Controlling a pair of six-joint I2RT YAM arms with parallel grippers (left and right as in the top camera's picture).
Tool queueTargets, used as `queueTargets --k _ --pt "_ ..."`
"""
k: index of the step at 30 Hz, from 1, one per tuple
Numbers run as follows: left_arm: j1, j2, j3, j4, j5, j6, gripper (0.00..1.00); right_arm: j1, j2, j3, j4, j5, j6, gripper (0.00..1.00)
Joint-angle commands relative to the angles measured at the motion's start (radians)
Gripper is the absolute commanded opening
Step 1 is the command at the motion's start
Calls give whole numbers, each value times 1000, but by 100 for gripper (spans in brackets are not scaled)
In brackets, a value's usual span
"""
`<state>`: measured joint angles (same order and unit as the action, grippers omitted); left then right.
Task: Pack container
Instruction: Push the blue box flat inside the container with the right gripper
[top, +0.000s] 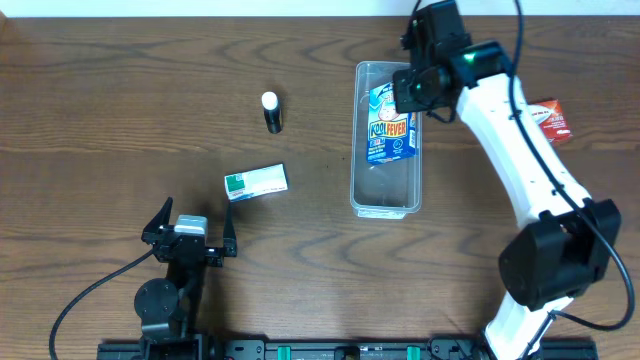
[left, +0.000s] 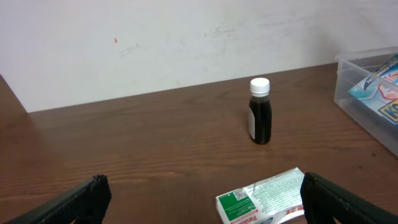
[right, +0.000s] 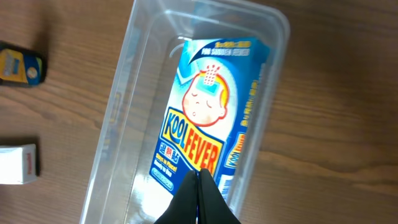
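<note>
The clear plastic container (top: 385, 190) lies lengthwise at centre right, and a blue Kool Fever box (top: 391, 125) lies inside its far half. My right gripper (top: 412, 95) hovers over that box, fingers shut together with nothing between them. In the right wrist view the shut fingertips (right: 199, 180) are well above the box (right: 205, 118) and the container's walls (right: 118, 106). My left gripper (top: 195, 222) is open and empty near the front left. A green-and-white box (top: 256, 182) lies just ahead of its right finger (left: 264, 196).
A small dark bottle with a white cap (top: 271, 112) stands left of the container and shows in the left wrist view (left: 260, 112). A red packet (top: 553, 120) lies at the far right. The container's corner (left: 360, 93) shows in the left wrist view.
</note>
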<state>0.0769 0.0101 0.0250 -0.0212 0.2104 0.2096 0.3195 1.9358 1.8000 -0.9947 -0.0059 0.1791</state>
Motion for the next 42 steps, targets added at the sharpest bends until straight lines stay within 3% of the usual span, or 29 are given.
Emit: queueTargets --k 1,17,42 --pt "3 -5 -21 -26 18 -5 98 23 56 18 2 47 -7 1" --pt "3 -5 -21 -26 18 -5 98 42 191 18 -21 122 11 1" --pt "3 -5 -21 -26 18 -5 98 43 196 29 -50 163 37 1"
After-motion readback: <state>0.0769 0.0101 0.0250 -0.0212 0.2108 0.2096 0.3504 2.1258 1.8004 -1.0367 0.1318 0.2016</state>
